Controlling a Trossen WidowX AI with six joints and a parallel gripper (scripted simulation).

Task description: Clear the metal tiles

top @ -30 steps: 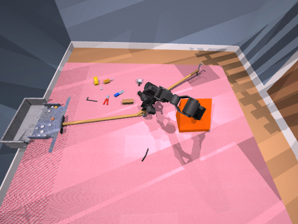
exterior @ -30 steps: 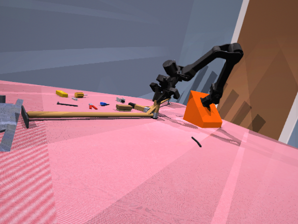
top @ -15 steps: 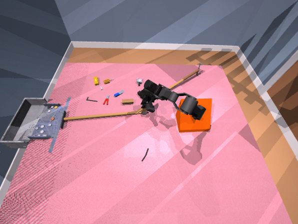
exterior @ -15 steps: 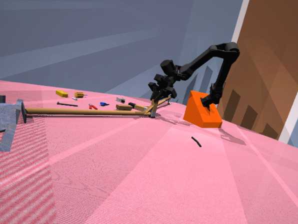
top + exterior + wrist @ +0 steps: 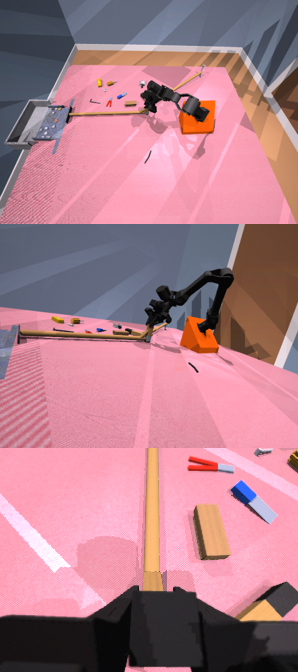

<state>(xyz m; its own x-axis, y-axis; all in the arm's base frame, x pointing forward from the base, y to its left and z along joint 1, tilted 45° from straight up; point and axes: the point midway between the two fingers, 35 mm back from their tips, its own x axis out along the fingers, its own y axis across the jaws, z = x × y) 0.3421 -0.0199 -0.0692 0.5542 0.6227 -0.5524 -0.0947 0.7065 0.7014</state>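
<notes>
Scraper [image 5: 105, 113] first: a long tan wooden pole lying low across the pink table [image 5: 150, 187], with a short dark blade set crosswise at its far end, right at the near edge of the steel bench plate [image 5: 50, 125]. The gripper [image 5: 148, 110] is clenched on the pole's near end; in the wrist view the tan shaft runs straight away from between the black jaws. That plate is a grey perforated sheet carrying several small round tiles [image 5: 45, 128], silver and orange, scattered over its surface. Beyond it, at the table's edge, sits the grey open catch box [image 5: 17, 125], touching the plate's far side. A thin grey strip [image 5: 58, 142] lies along the plate's near edge. The arm rises from an orange block [image 5: 197, 125] and bends down to the grip. Just beside the grip, a small wooden block [image 5: 130, 103], a blue and grey piece [image 5: 122, 95] and red pliers [image 5: 109, 102] lie on the table, apart from the pole. A second tan pole [image 5: 187, 80] with a metal end reaches away behind the arm.
</notes>
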